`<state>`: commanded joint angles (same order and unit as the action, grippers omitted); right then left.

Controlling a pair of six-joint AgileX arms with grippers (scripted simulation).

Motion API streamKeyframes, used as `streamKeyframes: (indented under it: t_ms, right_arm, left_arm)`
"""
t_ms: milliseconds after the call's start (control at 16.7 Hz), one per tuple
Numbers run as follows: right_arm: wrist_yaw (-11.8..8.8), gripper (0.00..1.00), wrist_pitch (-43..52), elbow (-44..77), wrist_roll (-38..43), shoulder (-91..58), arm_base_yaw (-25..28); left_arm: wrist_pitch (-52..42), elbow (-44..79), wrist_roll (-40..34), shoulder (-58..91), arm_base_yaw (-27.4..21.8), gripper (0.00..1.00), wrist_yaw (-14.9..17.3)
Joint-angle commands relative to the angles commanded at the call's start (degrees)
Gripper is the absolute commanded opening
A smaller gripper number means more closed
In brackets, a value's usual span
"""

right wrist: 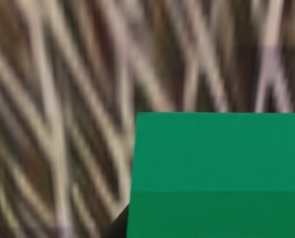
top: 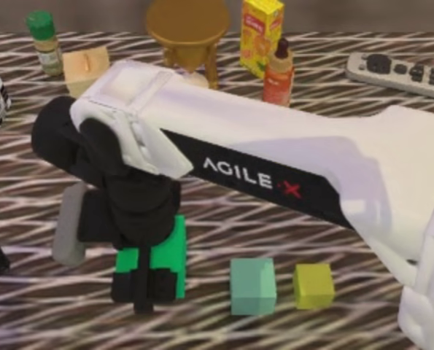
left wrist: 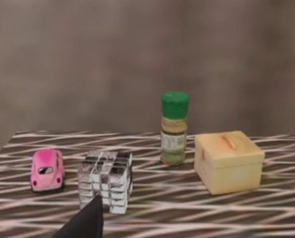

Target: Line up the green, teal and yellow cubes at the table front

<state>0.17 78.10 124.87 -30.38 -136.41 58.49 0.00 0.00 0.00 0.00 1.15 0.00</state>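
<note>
three matte cubes sit in a row at the table point(top: 224, 219) front: my right gripper point(top: 145, 286) is over the large green cube point(top: 174, 251), black fingers down its near face, though i cannot tell if they grip it. right of the green cube is one pale teal cube point(top: 252, 286), then one small yellow cube point(top: 313, 285). my left gripper point(left wrist: 85, 223) is far left of it, jaws unclear.
</note>
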Motion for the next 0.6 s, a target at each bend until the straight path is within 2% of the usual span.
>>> streamKeyframes:
  t_ms: [180, 600]
  right_arm:
    - [0.0, 0.00, -2.4, -2.2, 0.2, -0.1, -0.1]
    - [0.1, 0.00, -14.6, -13.0, 0.0, -1.7, 0.3]
  left_arm:
    - [0.0, 0.0, 0.0, 0.0, 0.0, 1.00, 0.0]
    - [0.0, 0.0, 0.0, 0.0, 0.0, 1.00, 0.0]
